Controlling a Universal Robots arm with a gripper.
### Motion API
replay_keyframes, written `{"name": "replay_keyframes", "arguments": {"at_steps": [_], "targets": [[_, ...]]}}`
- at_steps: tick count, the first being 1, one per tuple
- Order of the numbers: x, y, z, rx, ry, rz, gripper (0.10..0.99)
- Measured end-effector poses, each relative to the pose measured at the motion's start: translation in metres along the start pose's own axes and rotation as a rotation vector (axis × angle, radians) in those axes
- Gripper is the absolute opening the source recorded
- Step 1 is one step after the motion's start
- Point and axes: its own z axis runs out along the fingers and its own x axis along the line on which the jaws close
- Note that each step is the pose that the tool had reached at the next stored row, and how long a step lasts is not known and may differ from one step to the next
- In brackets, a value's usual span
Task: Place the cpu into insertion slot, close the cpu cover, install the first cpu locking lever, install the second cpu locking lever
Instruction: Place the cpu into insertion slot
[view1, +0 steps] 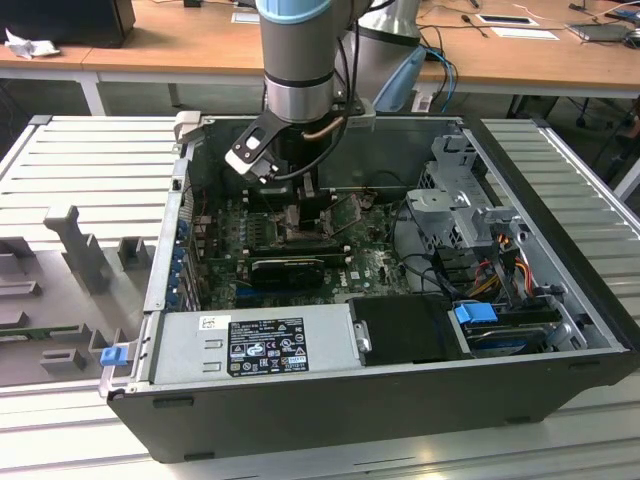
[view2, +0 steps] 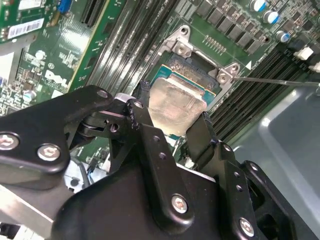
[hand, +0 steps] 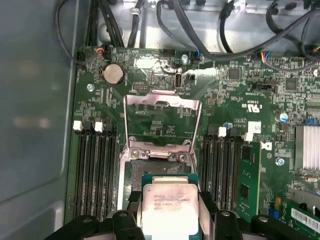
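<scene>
My gripper is shut on the cpu, a pale silvery square chip pinched at two opposite edges by the black fingers. In the first wrist view the cpu hangs just above and partly over the insertion slot, whose dark centre shows beyond the chip. The cpu cover, a thin silvery frame with a square window, stands flipped open on the slot's far side. A thin locking lever sticks out sideways from the socket corner. In the exterior view the gripper reaches down into the open computer case.
Long black memory slots flank the socket on both sides. A long black card, the grey power supply and a drive cage with cables crowd the case. The grey case wall stands close by.
</scene>
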Motion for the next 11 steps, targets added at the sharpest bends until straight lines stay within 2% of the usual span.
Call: {"name": "replay_keyframes", "arguments": {"at_steps": [3,7,9,11], "targets": [[0.003,-0.0002,0.0048,0.0,0.0005,0.005,0.537],[0.0042,-0.0004,0.0081,0.0,0.0053,0.006,0.537],[0.0049,-0.0005,0.0095,0.0,0.0058,0.006,0.537],[0.0075,-0.0006,0.014,-0.001,0.0044,0.026,0.537]]}}
